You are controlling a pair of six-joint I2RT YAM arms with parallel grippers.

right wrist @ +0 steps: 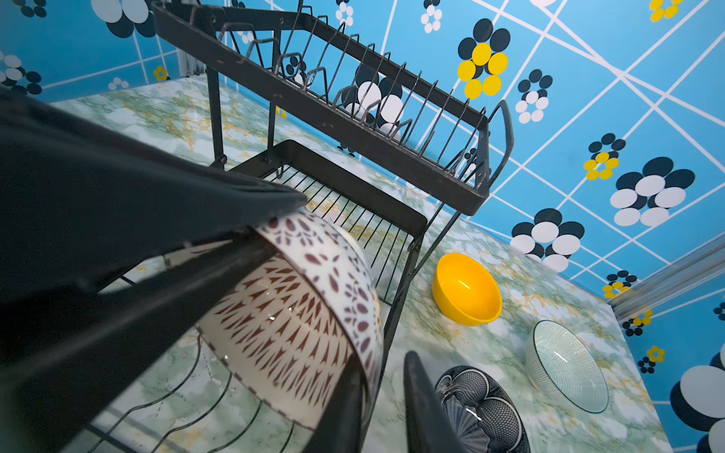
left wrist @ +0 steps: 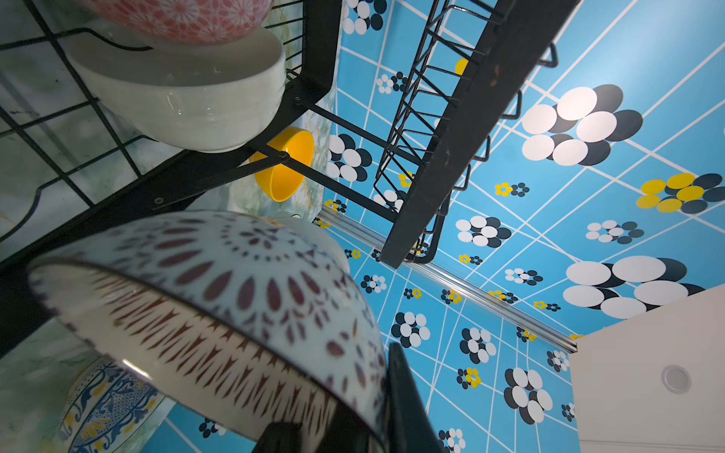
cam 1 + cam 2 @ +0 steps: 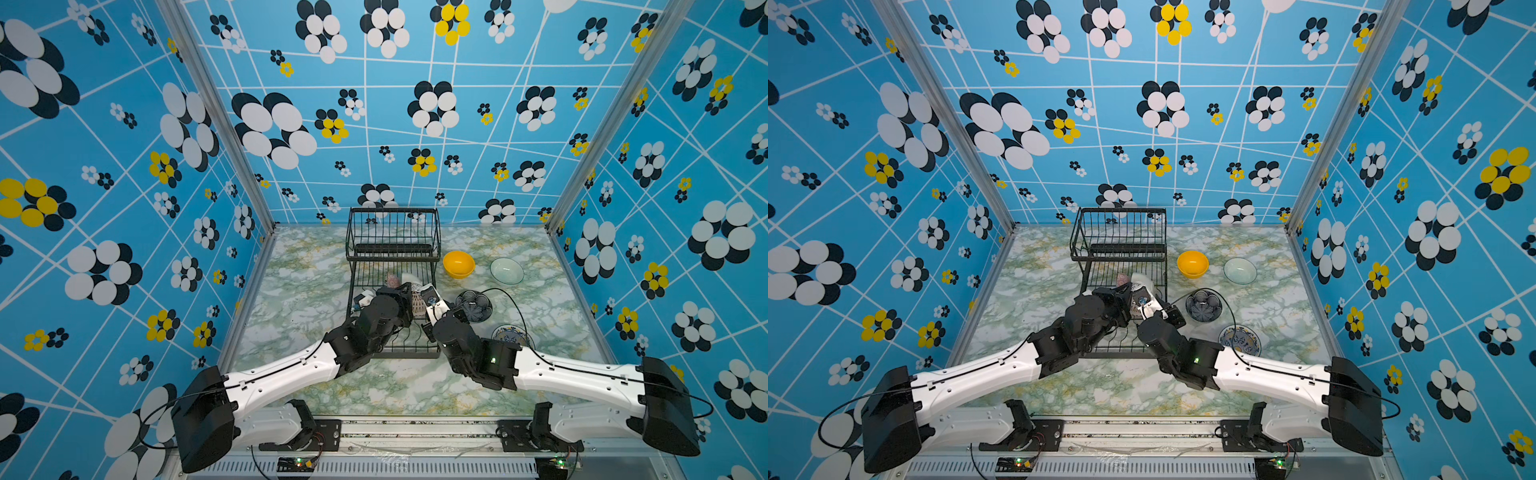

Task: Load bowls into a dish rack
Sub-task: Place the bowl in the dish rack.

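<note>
Your left hand (image 2: 353, 408) is clamped narrow on the rim of the maroon-and-white patterned bowl (image 2: 235, 294). The bowl is tipped on edge over the near part of the dish rack's (image 3: 392, 249) lower tray. Whether it touches the wires, you cannot tell.

Your right hand (image 1: 386, 376) sits at the same bowl's rim with its jaws a little apart. In the right wrist view a gap shows between the outer finger (image 1: 425, 396) and the bowl.

Farther back on the lower tray, the pink bowl (image 2: 188, 19) and the cream-white bowl (image 2: 188, 102) stand on edge, one against the other.

Four bowls sit upright on the desk (image 3: 299, 291), to the right of the rack. The yellow bowl (image 3: 458, 264) and the clear bowl (image 3: 507, 271) are toward the back. The dark navy bowl (image 3: 473, 305) is just beside the rack, and the blue-yellow patterned bowl (image 3: 509, 334) is nearer you, partly hidden by your right arm.
</note>
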